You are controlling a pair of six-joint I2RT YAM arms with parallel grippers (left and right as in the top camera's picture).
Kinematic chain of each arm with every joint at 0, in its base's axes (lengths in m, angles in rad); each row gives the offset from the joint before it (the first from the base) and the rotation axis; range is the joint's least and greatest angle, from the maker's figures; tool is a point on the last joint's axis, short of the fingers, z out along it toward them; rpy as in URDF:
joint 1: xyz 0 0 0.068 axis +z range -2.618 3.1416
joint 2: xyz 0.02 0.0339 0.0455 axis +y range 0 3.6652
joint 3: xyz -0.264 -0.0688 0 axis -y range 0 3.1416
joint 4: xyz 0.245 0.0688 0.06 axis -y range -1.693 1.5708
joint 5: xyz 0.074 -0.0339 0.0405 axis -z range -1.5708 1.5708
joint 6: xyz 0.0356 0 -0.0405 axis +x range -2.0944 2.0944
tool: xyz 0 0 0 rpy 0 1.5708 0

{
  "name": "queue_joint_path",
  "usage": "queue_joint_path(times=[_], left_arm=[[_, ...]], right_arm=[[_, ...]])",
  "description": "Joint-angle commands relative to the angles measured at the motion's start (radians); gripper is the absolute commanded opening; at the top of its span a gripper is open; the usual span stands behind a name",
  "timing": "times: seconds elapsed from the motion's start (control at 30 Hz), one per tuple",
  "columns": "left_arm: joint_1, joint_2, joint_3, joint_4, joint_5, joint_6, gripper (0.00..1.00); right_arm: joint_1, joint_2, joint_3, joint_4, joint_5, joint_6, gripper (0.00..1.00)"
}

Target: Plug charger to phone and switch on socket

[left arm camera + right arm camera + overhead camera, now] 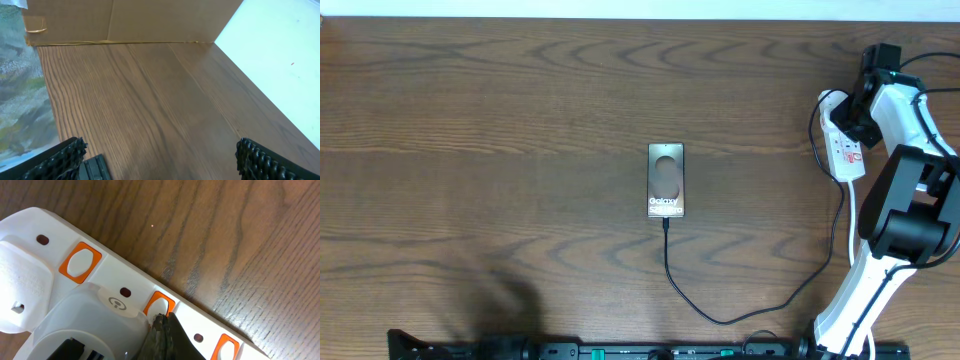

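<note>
Plugging judged done; switching in hand.
Left gripper is held spread, idle; phone lies mid-table, charger apparently plugged in below; right gripper, pressed together into one firm tip, is set on an orange switch of the socket.

Dark wood-grain table, brown cardboard panel, white board
</note>
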Motion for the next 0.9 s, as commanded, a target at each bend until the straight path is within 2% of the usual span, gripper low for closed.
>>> queue_joint_path(times=[0.0, 0.2, 0.4, 0.87], left_arm=[[0.005, -0.002, 0.003, 0.0, -0.018, 0.002, 0.98], [0.005, -0.002, 0.003, 0.0, -0.018, 0.002, 0.98], [0.005, -0.002, 0.003, 0.0, -0.018, 0.002, 0.98], [0.005, -0.002, 0.003, 0.0, -0.018, 0.002, 0.98]], right_arm=[[-0.004, 0.063, -0.013, -0.005, -0.168, -0.022, 0.01], [-0.073, 0.008, 0.001, -0.077, -0.167, -0.022, 0.01], [-0.137, -0.055, 0.002, -0.057, -0.2, -0.074, 0.01], [-0.119, -0.043, 0.002, 0.013, -0.248, -0.07, 0.01]])
